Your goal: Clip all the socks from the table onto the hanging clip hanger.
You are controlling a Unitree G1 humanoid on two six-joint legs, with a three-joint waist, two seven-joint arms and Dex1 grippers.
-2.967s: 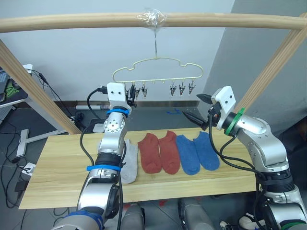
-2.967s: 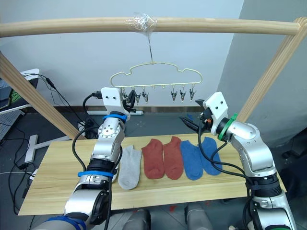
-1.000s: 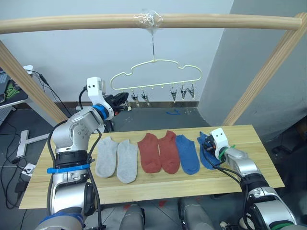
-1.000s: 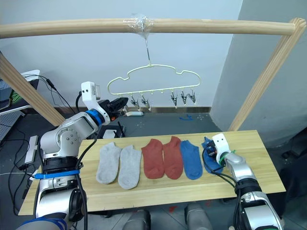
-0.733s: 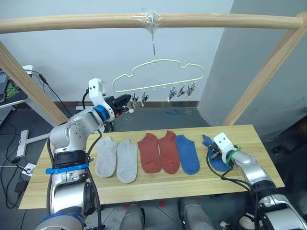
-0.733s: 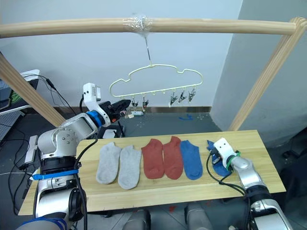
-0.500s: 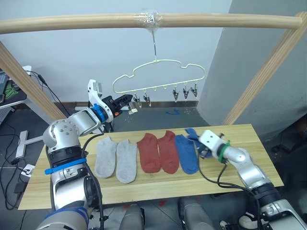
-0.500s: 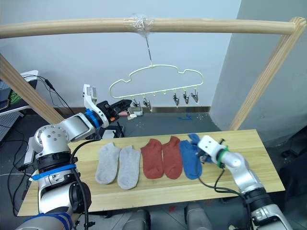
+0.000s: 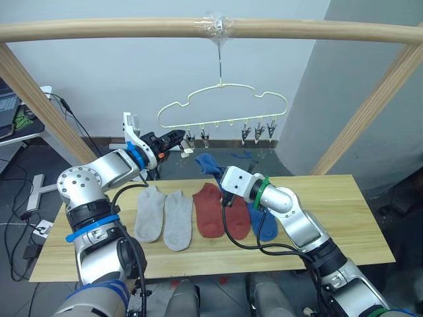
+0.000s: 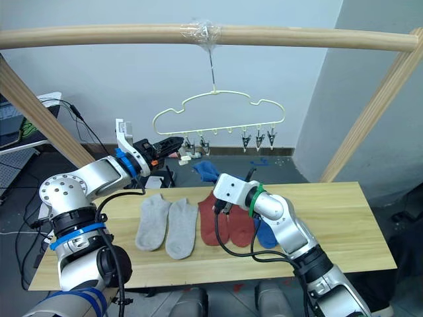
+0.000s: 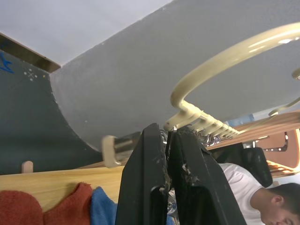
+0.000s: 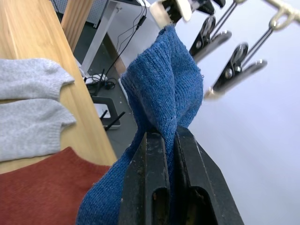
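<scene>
Frame centre: our right gripper (image 12: pixel 159 136) pinches a blue knit sock (image 12: pixel 161 101) below the pale yellow-green wire clip hanger (image 9: pixel 221 105), left gripper (image 11: pixel 168 140) pressed together on a metal clip (image 11: pixel 165 134); thin grip, sock may slip.

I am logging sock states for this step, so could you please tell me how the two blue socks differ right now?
The lifted blue sock is pinched in the right gripper and held in the air below the clip hanger; the other blue sock lies on the table. The lifted one is bunched and folded, while the other lies flat, partly hidden behind the right arm. Both share the same blue knit.
</scene>
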